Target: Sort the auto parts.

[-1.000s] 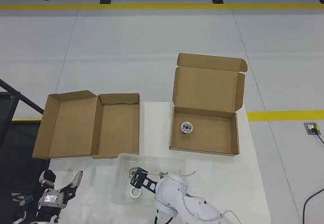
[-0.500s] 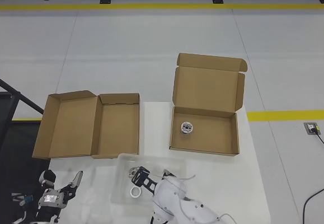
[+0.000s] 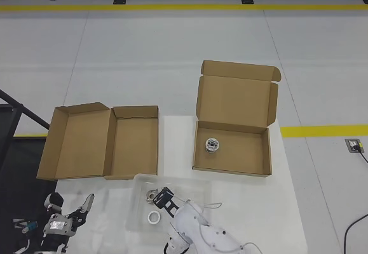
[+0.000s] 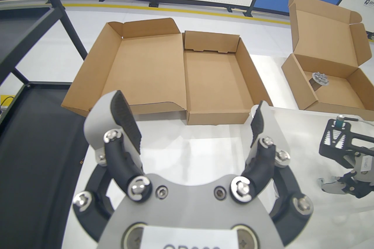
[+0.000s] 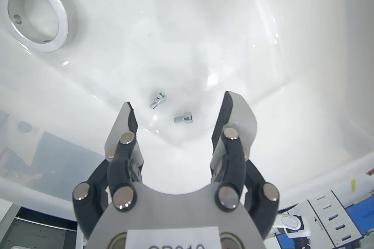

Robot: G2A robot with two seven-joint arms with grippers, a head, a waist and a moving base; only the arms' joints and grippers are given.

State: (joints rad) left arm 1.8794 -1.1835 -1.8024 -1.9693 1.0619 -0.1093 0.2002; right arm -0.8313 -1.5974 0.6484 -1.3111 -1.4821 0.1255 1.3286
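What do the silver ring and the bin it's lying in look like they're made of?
The ring looks like bare metal, probably aluminium: matte silver-grey, with a threaded side hole. The bin looks like glossy translucent white plastic, showing soft highlights.

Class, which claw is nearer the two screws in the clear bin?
Right. The right claw hangs over the screws inside the bin; the left claw sits outside it.
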